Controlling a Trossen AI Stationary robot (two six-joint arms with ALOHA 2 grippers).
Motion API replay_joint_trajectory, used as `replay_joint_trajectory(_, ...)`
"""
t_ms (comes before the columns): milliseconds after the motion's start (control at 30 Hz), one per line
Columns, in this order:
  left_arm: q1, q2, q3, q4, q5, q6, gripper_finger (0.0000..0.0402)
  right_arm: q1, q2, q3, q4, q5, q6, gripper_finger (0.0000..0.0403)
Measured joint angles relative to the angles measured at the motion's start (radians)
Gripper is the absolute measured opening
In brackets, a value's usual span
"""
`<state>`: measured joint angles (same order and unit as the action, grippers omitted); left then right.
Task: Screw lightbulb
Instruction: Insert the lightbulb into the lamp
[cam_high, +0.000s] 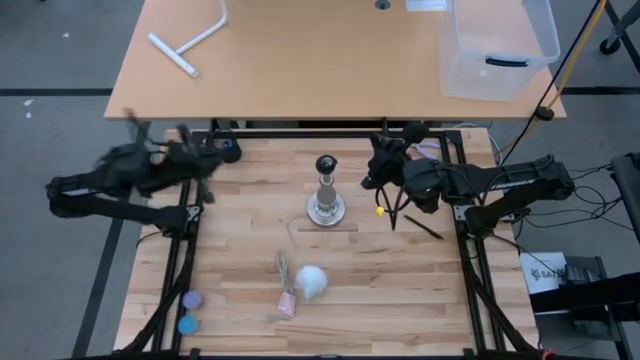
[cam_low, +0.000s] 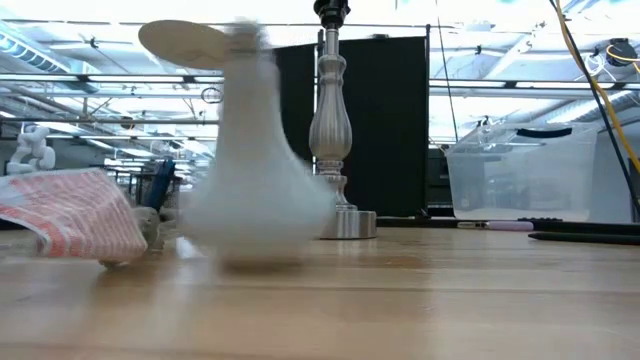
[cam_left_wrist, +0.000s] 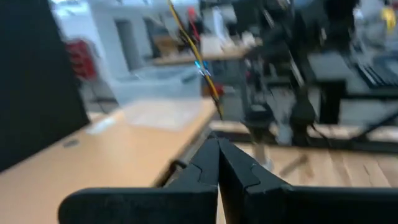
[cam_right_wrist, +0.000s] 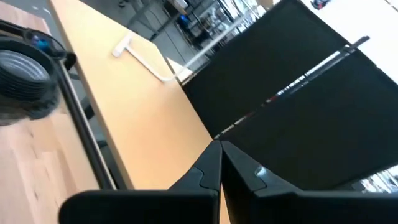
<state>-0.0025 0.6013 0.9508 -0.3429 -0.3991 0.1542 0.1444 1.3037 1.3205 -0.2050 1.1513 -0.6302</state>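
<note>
Behind the setup it's a big open workshop with bright ceiling lights, and a black panel (cam_low: 385, 125) stands right behind the work area. Everything sits on a pale wooden bench (cam_high: 400, 290), with a second, smoother tan table (cam_high: 330, 60) butted up at the far side.

So the lightbulb (cam_high: 312, 283) is lying on the bench toward the near edge, well apart from both arms. Just beside it is a small pinkish packet (cam_high: 287, 304), red-and-white patterned in the low view, where the bulb fills the foreground with its round end on the wood and neck pointing up.

Middle of the bench there's the metal post (cam_high: 326, 195) standing upright on its round base, black top, nothing in it.

Left gripper (cam_high: 207, 193) is up near the far left corner of the bench, fingers (cam_left_wrist: 205, 165) pressed fully together with nothing between them. Right gripper (cam_high: 372, 181) is on the far right side, just to the right of the post but not touching it, fingers (cam_right_wrist: 210, 165) also closed tight and empty.

Other stuff: a clear plastic bin (cam_high: 498, 45) and a white T-shaped pipe piece (cam_high: 190, 42) on the tan table, two little round caps, purple (cam_high: 192, 299) and blue (cam_high: 187, 323), at the near left corner, and a small yellow bit (cam_high: 380, 211) near the right gripper.
</note>
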Motion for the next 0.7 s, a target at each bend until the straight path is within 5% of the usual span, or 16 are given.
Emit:
replay_joint_trajectory(233,0.0,-0.114,0.001,-0.04,-0.015,0.024,0.0,-0.014,0.0,0.0,0.004,-0.003,0.015,0.0)
replay_joint_trajectory(533,0.005,-0.017,0.001,-0.186,-0.065,0.085,0.0,-0.047,0.0,0.0,-0.137,-0.015,0.147,0.0)
replay_joint_trajectory(700,0.064,0.057,-0.002,-0.254,-0.06,-0.037,0.0,-0.046,0.0,0.0,-0.394,-0.238,0.387,0.0)
